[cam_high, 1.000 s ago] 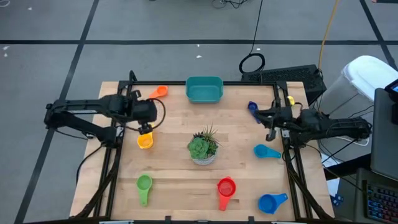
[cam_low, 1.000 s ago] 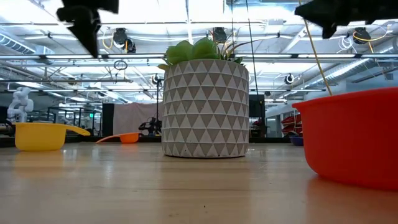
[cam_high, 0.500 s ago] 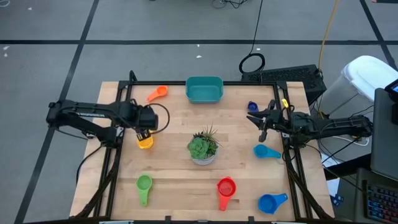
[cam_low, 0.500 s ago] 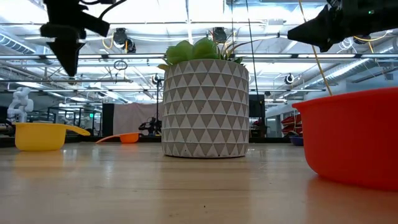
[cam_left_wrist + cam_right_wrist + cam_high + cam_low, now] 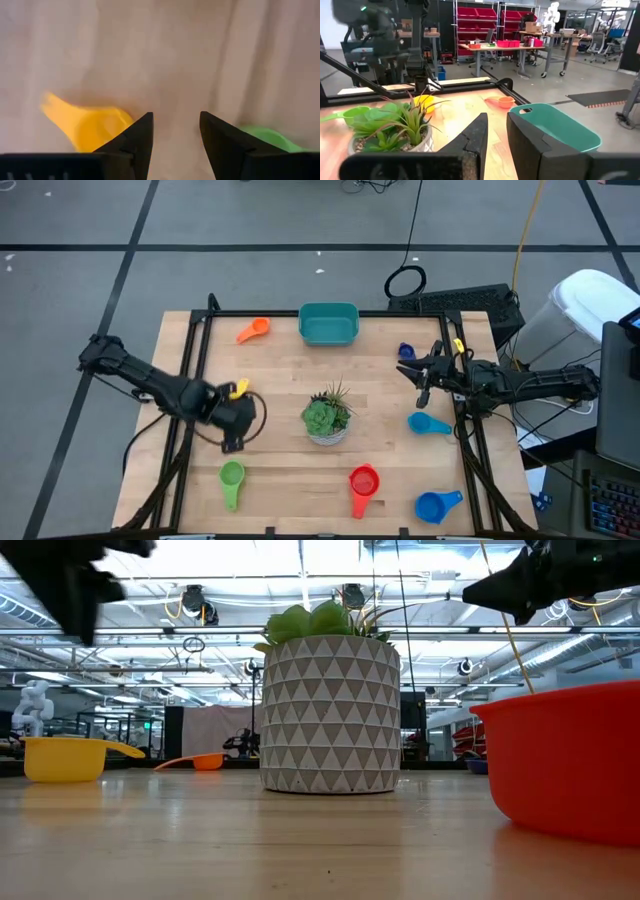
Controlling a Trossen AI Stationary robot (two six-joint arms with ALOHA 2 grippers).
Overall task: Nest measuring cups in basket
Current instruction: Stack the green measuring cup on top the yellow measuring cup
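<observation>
Left end effector (image 5: 232,442) over the table's (image 5: 280,470) left half, between the yellow cup (image 5: 236,389) and the green cup (image 5: 232,476). Fingers spread apart, nothing between them; bare wood shows in the gap in its wrist view.

Right end effector (image 5: 421,388) near the right edge, just beside the dark blue cup (image 5: 405,351). Narrow gap between its fingers, nothing held.

Teal basket (image 5: 328,323) at the far edge, centre, no cups in it. Orange cup (image 5: 253,331) to its left. Light blue cup (image 5: 429,423) right of the potted succulent (image 5: 326,418). Red cup (image 5: 363,483) and larger blue cup (image 5: 435,506) along the near edge.
</observation>
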